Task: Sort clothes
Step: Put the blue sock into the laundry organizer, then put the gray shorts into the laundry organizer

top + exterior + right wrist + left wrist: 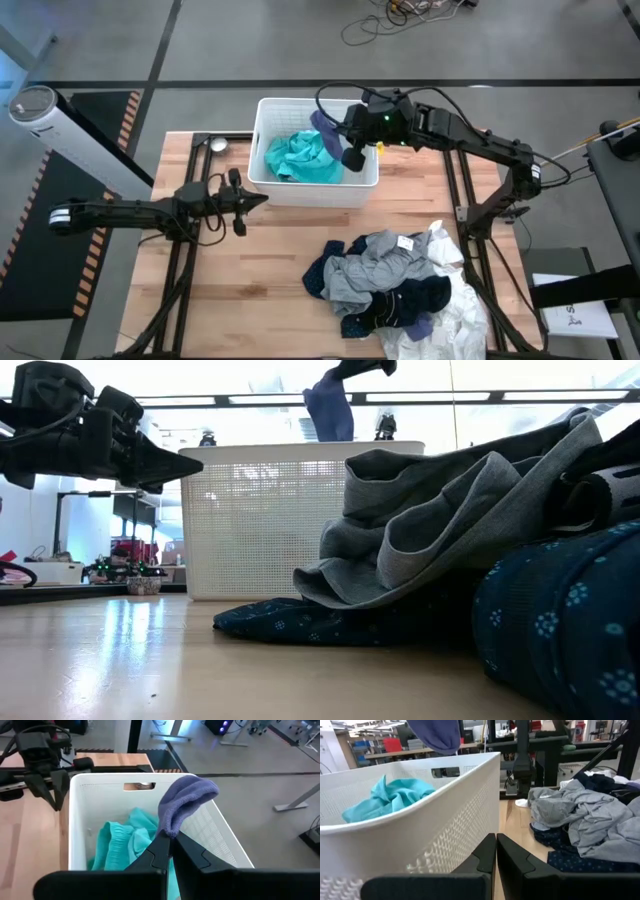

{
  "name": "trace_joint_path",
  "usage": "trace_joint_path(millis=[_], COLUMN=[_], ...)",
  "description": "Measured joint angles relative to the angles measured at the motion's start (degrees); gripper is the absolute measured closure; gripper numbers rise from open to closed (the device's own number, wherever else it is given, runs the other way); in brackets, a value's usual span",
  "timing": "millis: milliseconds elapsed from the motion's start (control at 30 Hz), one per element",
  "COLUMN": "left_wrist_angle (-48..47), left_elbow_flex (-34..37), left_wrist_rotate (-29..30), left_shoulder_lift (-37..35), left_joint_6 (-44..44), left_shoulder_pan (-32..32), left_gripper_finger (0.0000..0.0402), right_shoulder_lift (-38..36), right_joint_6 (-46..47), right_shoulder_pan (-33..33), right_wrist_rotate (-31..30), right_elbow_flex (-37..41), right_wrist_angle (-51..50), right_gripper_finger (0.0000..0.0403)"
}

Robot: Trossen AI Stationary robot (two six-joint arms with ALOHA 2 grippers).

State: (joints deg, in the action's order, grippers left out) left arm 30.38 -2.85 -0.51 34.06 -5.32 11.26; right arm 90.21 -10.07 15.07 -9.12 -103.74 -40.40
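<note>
The right gripper (170, 840) is clamped on a ribbed purple knit garment (185, 800) above the slatted white plastic basket (270, 110), upper centre of the high view; crumpled teal fabric (300, 157) lies inside; a rumpled clothes pile (395, 285) sits lower right; the left gripper (258, 203), fingers together, hovers left of the basket.

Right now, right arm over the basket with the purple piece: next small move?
Probably open the jaws. The right gripper is shut on the purple garment, which hangs above the basket over the teal garment. Released here, it should land inside. The left gripper waits beside the basket.
</note>
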Motion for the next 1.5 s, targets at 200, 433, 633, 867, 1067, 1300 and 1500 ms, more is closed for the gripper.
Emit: trace_joint_path(millis=[200, 433, 633, 867, 1067, 1300, 1500], left_wrist_angle=[0.4, 0.2, 0.1, 0.0, 0.0, 0.1, 0.6], left_elbow_flex=[0.0, 0.0, 0.0, 0.0, 0.0, 0.0, 0.0], left_wrist_rotate=[0.0, 0.0, -0.2, -0.5, -0.5, -0.4, -0.5], left_shoulder_lift=[0.0, 0.0, 0.0, 0.0, 0.0, 0.0, 0.0], left_joint_6=[0.0, 1.0, 2.7, 3.2, 2.7, 2.9, 3.8], left_shoulder_pan=[0.0, 0.0, 0.0, 0.0, 0.0, 0.0, -0.1], left_gripper_finger=[0.04, 0.0399, 0.0385, 0.0366, 0.0364, 0.0365, 0.0365], right_shoulder_lift=[0.0, 0.0, 0.0, -0.1, 0.0, 0.0, -0.1], right_joint_6=[1.1, 1.3, 3.8, 8.9, 10.1, 16.2, 21.2], right_shoulder_pan=[0.0, -0.1, -0.4, -3.0, -9.2, -19.0, -26.5], right_wrist_rotate=[0.0, 0.1, 0.3, 0.6, 3.1, 5.3, 6.6], right_elbow_flex=[0.0, 0.0, 0.0, -0.9, -0.9, -0.8, 4.0], right_wrist_angle=[0.0, 0.0, -1.8, -16.1, -24.1, -30.7, -34.3], right_gripper_finger=[0.0394, 0.0319, 0.0241, 0.0241, 0.0296, 0.0345, 0.0374])
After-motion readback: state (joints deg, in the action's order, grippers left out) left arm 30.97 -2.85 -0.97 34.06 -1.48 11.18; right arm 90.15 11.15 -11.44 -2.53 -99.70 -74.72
